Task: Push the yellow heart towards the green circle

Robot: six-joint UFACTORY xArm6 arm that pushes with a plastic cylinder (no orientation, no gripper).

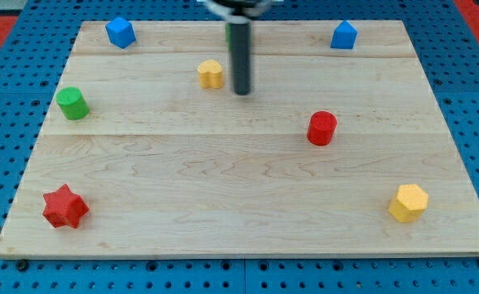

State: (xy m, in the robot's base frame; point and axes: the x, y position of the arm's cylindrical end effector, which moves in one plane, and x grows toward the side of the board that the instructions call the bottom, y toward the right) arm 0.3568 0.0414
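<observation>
my tip (241,92), a bare rod gripping nothing, sits just right of the small yellow heart block (210,73) on the far board, lined up to push it left toward the green circle block (73,104).

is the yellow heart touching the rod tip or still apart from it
Apart. My tip sits just to the view's right of the yellow heart, with a strip of bare wooden board showing between them.

Eight blocks are being carried by the wooden board (247,204): yellow heart (210,73), green circle (73,104), another green block, two blue blocks (120,33) (343,36), red cylinder (321,128), red star (64,207), yellow hexagon (408,202).
</observation>
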